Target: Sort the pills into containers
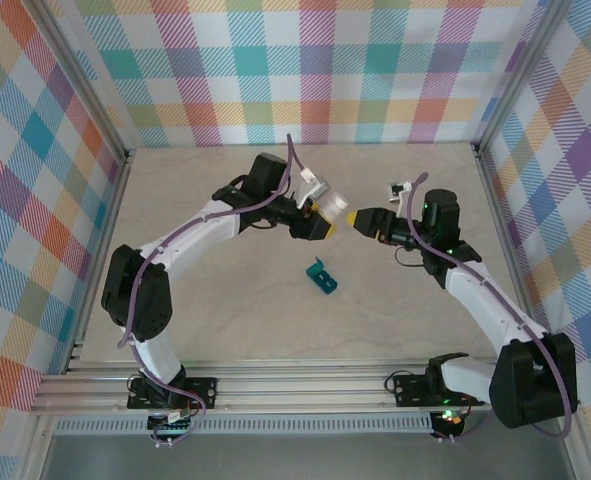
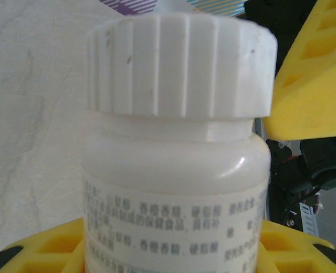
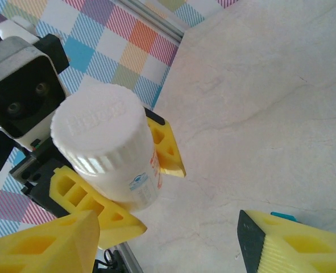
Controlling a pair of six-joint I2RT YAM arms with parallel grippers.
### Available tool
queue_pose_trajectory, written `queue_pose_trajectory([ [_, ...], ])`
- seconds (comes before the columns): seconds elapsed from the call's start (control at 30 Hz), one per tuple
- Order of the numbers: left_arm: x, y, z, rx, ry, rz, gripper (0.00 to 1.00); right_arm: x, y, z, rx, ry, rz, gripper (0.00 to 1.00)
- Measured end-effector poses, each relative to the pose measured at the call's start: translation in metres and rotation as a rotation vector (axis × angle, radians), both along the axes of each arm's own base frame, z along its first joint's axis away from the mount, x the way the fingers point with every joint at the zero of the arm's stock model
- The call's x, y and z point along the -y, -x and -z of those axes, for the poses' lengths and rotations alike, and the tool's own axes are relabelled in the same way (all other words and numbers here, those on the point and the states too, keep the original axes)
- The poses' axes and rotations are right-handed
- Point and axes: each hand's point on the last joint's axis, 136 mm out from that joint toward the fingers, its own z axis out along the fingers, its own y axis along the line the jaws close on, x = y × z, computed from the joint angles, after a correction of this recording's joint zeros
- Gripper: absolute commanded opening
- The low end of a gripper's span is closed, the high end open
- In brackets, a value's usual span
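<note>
Pale tabletop, left jaws raised, gripping bottle

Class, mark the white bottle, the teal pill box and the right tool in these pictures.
white bottle (image 2: 176,162), left wrist view, on its smooth shoulder.
teal pill box (image 1: 323,278), top external view, on its middle.
right tool (image 3: 168,227), right wrist view, midway between its fingertips.
</note>
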Motion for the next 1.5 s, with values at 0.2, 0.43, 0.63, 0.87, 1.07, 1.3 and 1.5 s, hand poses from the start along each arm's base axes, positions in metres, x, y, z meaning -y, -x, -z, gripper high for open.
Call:
queue_pose_trajectory([
  [0.2,-0.004,-0.004,0.008,0.032,-0.049,-0.021,0.00,0.009,0.006,-0.007,-0.020,0.003,0.051,0.75],
  [0.43,-0.007,-0.001,0.021,0.078,-0.143,-0.019,0.00,0.012,-0.005,-0.006,-0.118,-0.025,0.116,0.76],
  [0.63,-0.002,0.005,0.027,0.098,-0.179,0.009,0.00,0.008,-0.018,0.001,-0.189,-0.070,0.133,0.75],
  [0.87,0.003,0.006,0.036,0.094,-0.204,0.029,0.00,-0.003,-0.020,-0.003,-0.201,-0.096,0.112,0.74],
  [1.07,0.006,0.008,0.037,0.091,-0.209,0.037,0.00,-0.014,-0.020,-0.008,-0.188,-0.102,0.085,0.73],
  [1.3,0.005,0.008,0.039,0.085,-0.221,0.033,0.00,-0.015,-0.021,-0.005,-0.189,-0.099,0.090,0.70],
  [1.5,0.005,0.008,0.039,0.086,-0.221,0.033,0.00,-0.012,-0.020,0.009,-0.201,-0.087,0.115,0.69],
])
